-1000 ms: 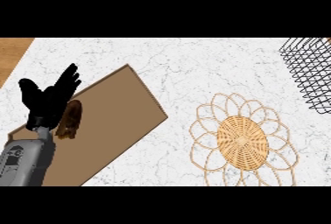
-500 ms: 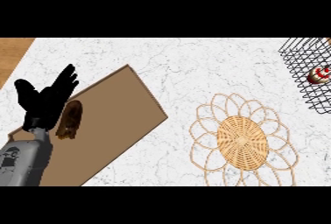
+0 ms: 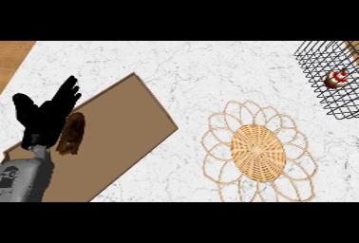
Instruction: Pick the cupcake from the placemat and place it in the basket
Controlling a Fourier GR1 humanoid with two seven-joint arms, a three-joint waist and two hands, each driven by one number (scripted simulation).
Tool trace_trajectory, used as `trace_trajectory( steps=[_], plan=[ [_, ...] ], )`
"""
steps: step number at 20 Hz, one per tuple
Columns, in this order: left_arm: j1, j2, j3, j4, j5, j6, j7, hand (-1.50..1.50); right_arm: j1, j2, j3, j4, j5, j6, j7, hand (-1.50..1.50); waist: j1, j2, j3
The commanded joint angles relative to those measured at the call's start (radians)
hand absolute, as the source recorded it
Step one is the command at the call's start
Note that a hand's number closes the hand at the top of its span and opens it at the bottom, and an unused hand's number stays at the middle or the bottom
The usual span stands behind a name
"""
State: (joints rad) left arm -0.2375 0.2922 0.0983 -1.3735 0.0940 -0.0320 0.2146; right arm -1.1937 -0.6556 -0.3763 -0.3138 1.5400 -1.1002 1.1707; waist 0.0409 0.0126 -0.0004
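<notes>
The cupcake [image 3: 336,79], with white and red on top, shows through the mesh of the black wire basket [image 3: 317,71] at the upper right edge. No hand is visible near it. My left hand [image 3: 43,116] is open at the far left, fingers up, over the brown rectangular placemat [image 3: 119,133]. A brown oblong thing [image 3: 71,133] lies on that mat right beside the hand. My right hand does not show.
A round woven wicker mat [image 3: 258,152] with looped edges lies on the white marble counter [image 3: 203,66] right of centre. A strip of wooden surface [image 3: 10,54] shows at the upper left corner.
The cupcake came into view at the basket from the right edge and now sits a little further left behind the mesh. The left hand has barely shifted.
</notes>
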Motion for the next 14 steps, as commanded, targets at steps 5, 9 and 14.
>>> trace_trajectory(
  steps=[5,9,14],
  plan=[
    [0.035,-0.008,0.013,0.016,-0.013,0.027,-0.006,0.00,0.071,0.100,-0.108,-0.176,0.035,-0.150,0.196,-1.50,-0.071,-0.029,-0.004],
    [0.068,0.037,0.050,-0.030,0.012,0.010,0.027,0.00,0.156,0.215,-0.139,-0.277,0.002,-0.081,0.148,-1.50,-0.099,-0.051,-0.003],
    [0.101,0.036,0.082,-0.003,0.021,0.018,-0.001,0.00,0.267,0.330,-0.132,-0.441,-0.038,-0.037,0.098,-1.50,-0.138,-0.062,-0.004]
  ],
)
